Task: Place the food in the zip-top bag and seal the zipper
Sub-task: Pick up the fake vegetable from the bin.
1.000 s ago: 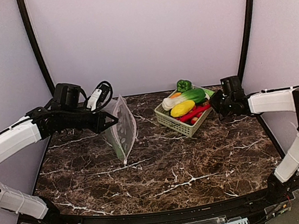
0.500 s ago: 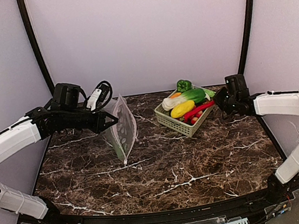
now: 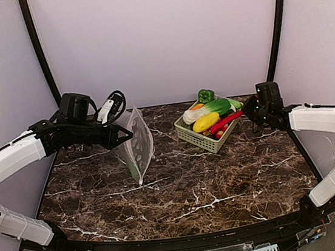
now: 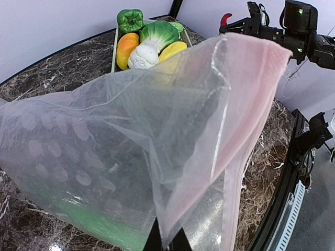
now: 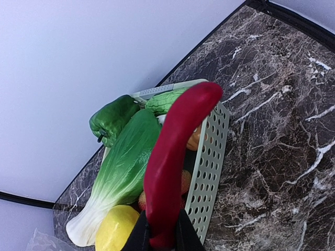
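Top external view shows you the left gripper (image 3: 124,134), jaws pinched tight on the clear dotted plastic zip-top bag (image 3: 138,142). The bag hangs limp over the brown marble table (image 3: 211,181), its pale pink zipper strip (image 4: 246,115) running along one edge. Your right gripper (image 3: 248,111) has its jaws narrow on the glossy red plastic chili (image 5: 175,157), held over the pale green lattice basket (image 3: 196,138). In the basket lie the white-green bok choy (image 3: 211,108), the smooth yellow piece (image 3: 205,121) and the green pepper (image 3: 206,95).

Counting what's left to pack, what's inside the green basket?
Bok choy, green pepper, a smooth yellow piece, an orange piece and cucumber show on top. Small red pieces peek out beneath; anything else under them is covered.
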